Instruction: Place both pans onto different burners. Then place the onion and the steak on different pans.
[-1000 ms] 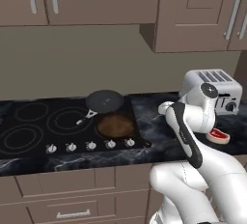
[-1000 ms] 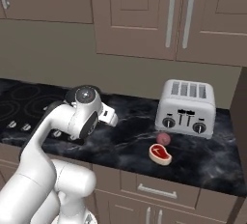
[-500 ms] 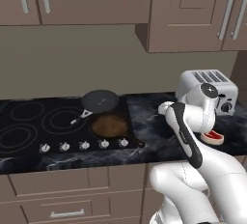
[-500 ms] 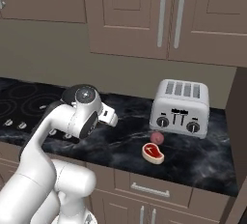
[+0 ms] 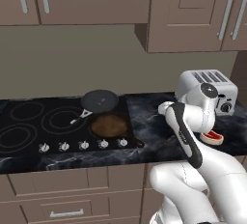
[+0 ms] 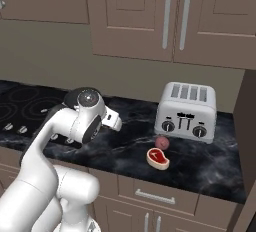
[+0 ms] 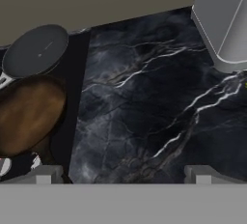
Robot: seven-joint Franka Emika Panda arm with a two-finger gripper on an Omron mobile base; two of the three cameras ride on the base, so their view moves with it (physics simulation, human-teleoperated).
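Both pans sit on the right side of the cooktop point(image 5: 29, 131): the dark pan point(image 5: 99, 100) behind, the brown pan point(image 5: 109, 125) in front. The onion point(image 6: 161, 142) and steak point(image 6: 158, 158) lie before the toaster point(image 6: 186, 112). The gripper point(image 7: 123, 172) hovers over marble, fingers apart, empty.

You have bare marble counter point(image 7: 144, 117) between the brown pan point(image 7: 26, 114) and the toaster point(image 7: 224, 20), with nothing standing there.
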